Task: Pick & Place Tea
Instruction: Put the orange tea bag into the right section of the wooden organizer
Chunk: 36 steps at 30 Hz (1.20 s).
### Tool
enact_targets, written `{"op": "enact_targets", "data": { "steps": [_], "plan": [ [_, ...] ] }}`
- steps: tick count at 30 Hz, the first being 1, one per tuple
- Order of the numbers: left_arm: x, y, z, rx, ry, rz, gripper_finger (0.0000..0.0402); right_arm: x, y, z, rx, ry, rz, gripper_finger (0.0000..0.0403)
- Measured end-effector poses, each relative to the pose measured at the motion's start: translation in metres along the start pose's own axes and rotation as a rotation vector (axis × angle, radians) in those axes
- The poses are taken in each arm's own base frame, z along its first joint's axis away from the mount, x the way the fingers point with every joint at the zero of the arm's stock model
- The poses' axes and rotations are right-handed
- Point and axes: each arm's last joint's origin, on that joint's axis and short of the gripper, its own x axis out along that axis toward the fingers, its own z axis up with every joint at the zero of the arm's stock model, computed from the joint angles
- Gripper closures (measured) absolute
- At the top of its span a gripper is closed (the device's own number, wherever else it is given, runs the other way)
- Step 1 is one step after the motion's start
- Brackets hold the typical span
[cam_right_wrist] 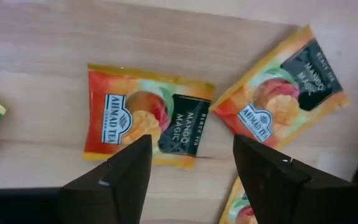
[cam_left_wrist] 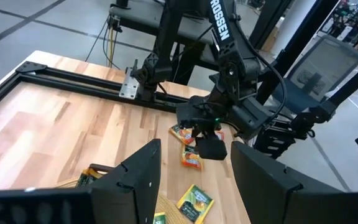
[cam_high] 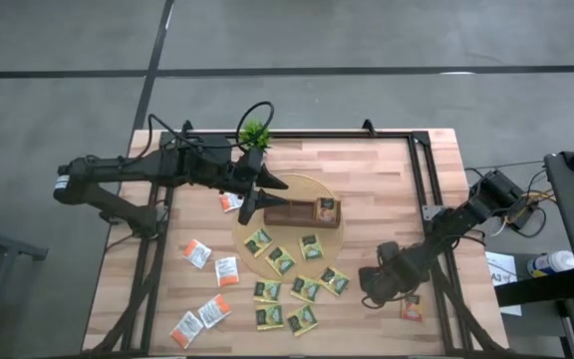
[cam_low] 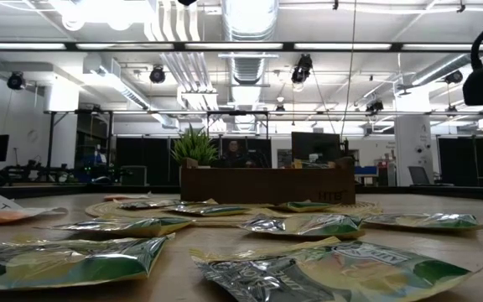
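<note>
High view: we are seeing the left gripper (cam_high: 250,199) hovering at centre frame over the left end of the brown tray (cam_high: 302,212), fingers apart and empty. The right gripper (cam_high: 375,284) is sitting low at lower right of the counter (cam_high: 367,170), near the orange sachets (cam_high: 411,309). Green sachets (cam_high: 285,289) are lying scattered below the tray; white-and-orange ones (cam_high: 207,284) are lying at lower left. A potted plant (cam_high: 255,133) is standing at upper centre.

Low view: part of the right gripper is showing at the upper right edge. Green sachets (cam_low: 309,225) are lying flat across the foreground, tray (cam_low: 267,184) and plant (cam_low: 194,144) behind them at centre.

Left wrist view: its own fingers (cam_left_wrist: 135,177) are standing wide apart at the bottom, holding nothing. The right arm's gripper (cam_left_wrist: 209,144) is hanging at centre above orange sachets (cam_left_wrist: 190,158).

Right wrist view: fingers (cam_right_wrist: 123,171) are standing apart, nothing between them, the left one over the right part of an orange mango sachet (cam_right_wrist: 146,117) at centre left; a second sachet (cam_right_wrist: 281,96) is lying at upper right, touching it.

We are judging the step as the right arm's approach to a pick. The next move is calling for a straight descent and a close on the flat sachet's edges; thin paper lying flush may slip.
</note>
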Motion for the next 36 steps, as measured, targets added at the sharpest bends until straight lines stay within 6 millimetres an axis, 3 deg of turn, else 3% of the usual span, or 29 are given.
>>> {"op": "enact_targets", "data": {
  "steps": [23,26,36],
  "plan": [
    [0.000,0.000,0.000,-0.008,0.000,0.000,0.0213,0.035,0.011,-0.006,0.023,0.003,0.000,0.0182],
    [0.000,0.000,0.000,-0.016,0.000,0.000,0.0213,0.040,0.011,-0.005,0.015,0.022,0.025,0.0210],
    [-0.001,0.000,0.000,-0.032,-0.002,0.002,0.0213,0.036,0.006,-0.002,-0.029,-0.003,0.018,0.0379]
  ]
}}
